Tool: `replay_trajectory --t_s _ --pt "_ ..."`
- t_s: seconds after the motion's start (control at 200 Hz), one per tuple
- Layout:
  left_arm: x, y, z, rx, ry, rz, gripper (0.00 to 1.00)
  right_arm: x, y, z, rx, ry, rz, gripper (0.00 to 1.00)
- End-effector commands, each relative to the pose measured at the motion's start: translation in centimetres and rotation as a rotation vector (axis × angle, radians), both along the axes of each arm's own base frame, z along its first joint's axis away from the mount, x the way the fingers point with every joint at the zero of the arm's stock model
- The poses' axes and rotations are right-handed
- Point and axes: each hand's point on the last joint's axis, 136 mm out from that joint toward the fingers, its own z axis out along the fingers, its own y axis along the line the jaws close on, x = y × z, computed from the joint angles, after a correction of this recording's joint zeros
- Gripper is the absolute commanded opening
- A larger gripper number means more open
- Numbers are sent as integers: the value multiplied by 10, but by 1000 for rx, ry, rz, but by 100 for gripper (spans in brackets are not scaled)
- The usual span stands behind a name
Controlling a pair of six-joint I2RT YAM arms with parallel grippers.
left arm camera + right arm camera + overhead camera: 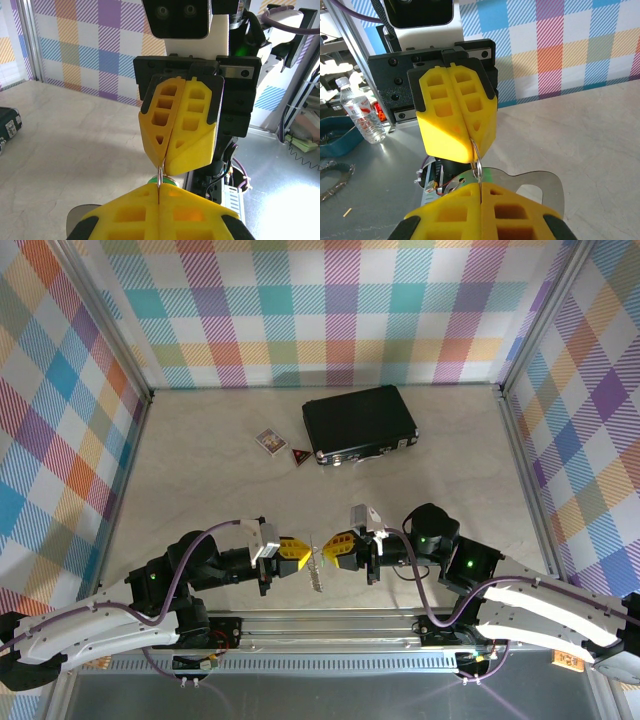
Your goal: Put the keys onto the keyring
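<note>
right, my two arms meet nose to nose above the near side of the pale marbled table (200,470). left gripper (300,553) is clenched tight and so is right gripper (334,548), tips almost touching. both pinch the thin keyring (476,157) between them, up off the surface. the key (159,180), green head, sits just under that pinch. further back the black case (360,425) lies flat, and pastel plaid walls (330,310) stand all round.
</note>
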Motion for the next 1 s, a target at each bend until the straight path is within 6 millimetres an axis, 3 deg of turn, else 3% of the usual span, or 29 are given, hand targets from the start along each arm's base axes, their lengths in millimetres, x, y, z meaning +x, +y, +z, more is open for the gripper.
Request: replay_trajectory --t_s 0.0,0.995 --pt "-4 1 17 -66 -19 -14 0 -1 1 8 38 -11 6 0" --pt "-3 -1 13 -61 -21 -15 0 -2 7 15 60 -14 30 0"
